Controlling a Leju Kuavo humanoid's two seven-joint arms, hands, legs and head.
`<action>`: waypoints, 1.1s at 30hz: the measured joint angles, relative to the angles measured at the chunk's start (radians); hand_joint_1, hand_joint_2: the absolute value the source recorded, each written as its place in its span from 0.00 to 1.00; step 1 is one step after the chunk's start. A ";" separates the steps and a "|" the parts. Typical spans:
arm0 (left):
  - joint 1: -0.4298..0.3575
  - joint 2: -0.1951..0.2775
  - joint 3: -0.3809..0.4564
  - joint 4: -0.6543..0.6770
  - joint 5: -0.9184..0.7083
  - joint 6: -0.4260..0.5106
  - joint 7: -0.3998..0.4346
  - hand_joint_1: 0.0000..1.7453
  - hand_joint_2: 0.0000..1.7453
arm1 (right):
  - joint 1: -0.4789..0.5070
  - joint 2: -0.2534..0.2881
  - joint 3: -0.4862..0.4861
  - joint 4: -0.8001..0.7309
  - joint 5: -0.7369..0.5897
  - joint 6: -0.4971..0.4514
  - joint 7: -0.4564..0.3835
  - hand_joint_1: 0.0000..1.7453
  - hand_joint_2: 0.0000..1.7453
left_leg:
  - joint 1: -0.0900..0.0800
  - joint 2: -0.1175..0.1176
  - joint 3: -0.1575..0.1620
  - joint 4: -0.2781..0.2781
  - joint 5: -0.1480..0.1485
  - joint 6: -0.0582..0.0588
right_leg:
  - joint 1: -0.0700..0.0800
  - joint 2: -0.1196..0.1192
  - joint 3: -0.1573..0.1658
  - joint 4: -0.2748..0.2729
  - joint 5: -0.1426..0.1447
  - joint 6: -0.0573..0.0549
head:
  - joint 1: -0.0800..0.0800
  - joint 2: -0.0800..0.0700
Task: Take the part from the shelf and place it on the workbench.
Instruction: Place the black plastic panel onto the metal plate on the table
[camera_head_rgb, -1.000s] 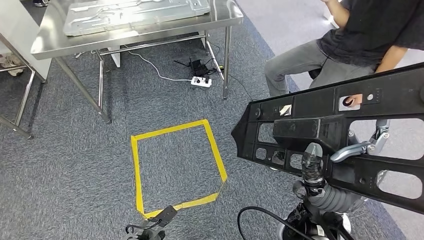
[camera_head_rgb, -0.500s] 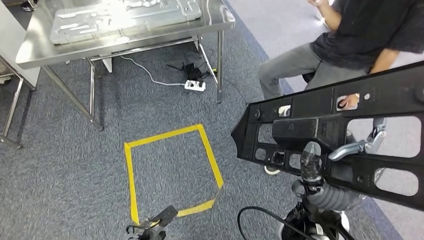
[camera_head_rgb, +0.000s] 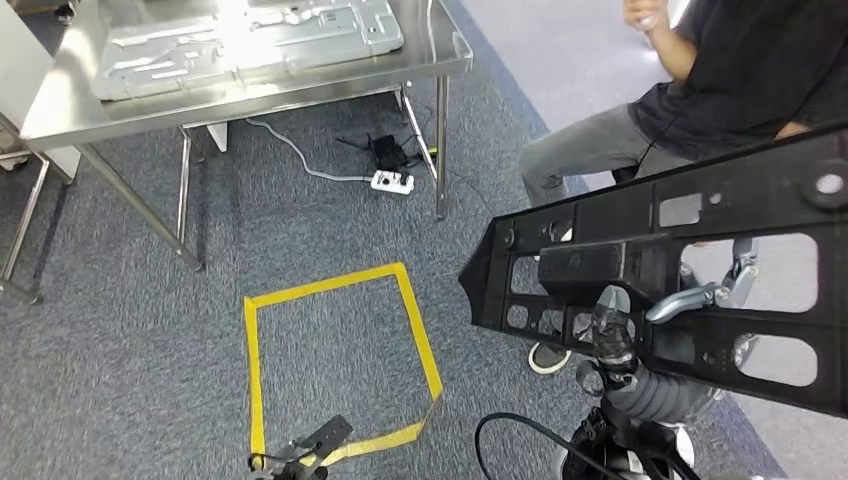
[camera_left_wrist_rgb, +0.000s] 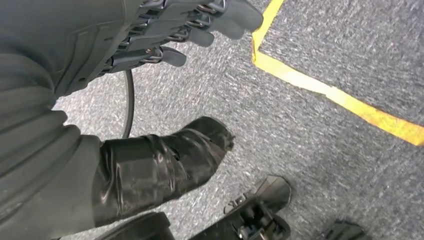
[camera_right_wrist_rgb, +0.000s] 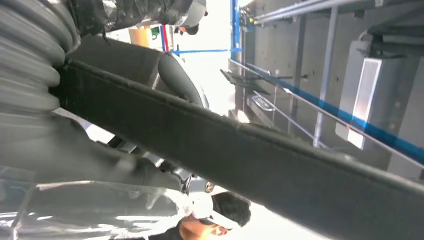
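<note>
- 1 black plastic part (camera_head_rgb: 690, 270), long and flat with many cut-out openings, held in the air above the carpeted floor (camera_head_rgb: 130, 360), tilted, its pointed end toward the middle of the head view; in the right wrist view it runs as a dark band (camera_right_wrist_rgb: 260, 155) across the picture.
- Right hand (camera_head_rgb: 640, 320): clamped on the part, grey thumb on its upper face, silver fingers (camera_head_rgb: 700, 295) showing through an opening.
- Left hand (camera_left_wrist_rgb: 190, 25): hanging low over the floor, dark fingers loosely apart, holding nothing.
- 1 stainless-steel table (camera_head_rgb: 300, 85) at the far side, well apart from the part, on thin metal legs.
- 1 pressed metal panel (camera_head_rgb: 240, 35) lying flat on the table.
- 1 square outline of yellow tape (camera_head_rgb: 335, 360) on the floor, between the table and the robot.
- 1 white power strip (camera_head_rgb: 392, 182) with cables, on the floor under the table's edge.
- 1 seated person (camera_head_rgb: 700, 110), dark shirt and grey trousers, just beyond the part.
</note>
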 joint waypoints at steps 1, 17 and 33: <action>-0.001 0.000 0.000 0.000 -0.001 -0.001 0.001 0.00 1.00 | -0.001 0.000 0.000 0.000 0.000 0.000 0.002 1.00 1.00 | 0.001 0.004 -0.017 0.032 0.002 -0.002 | 0.001 -0.005 0.009 -0.003 -0.004 -0.007 | -0.002 0.000; 0.002 0.008 0.000 0.002 -0.011 -0.008 0.012 0.00 1.00 | -0.011 0.000 0.000 0.016 -0.008 0.000 0.011 1.00 1.00 | -0.058 0.021 -0.108 -0.018 0.118 0.090 | 0.040 -0.045 0.142 0.042 -0.119 -0.006 | -0.004 0.000; 0.004 0.006 0.000 0.002 -0.010 -0.008 0.012 0.00 1.00 | -0.010 -0.001 -0.001 0.031 -0.010 0.000 0.025 1.00 1.00 | -0.030 -0.014 -0.137 0.110 0.030 0.033 | 0.018 -0.003 0.094 -0.032 -0.054 -0.023 | -0.010 0.000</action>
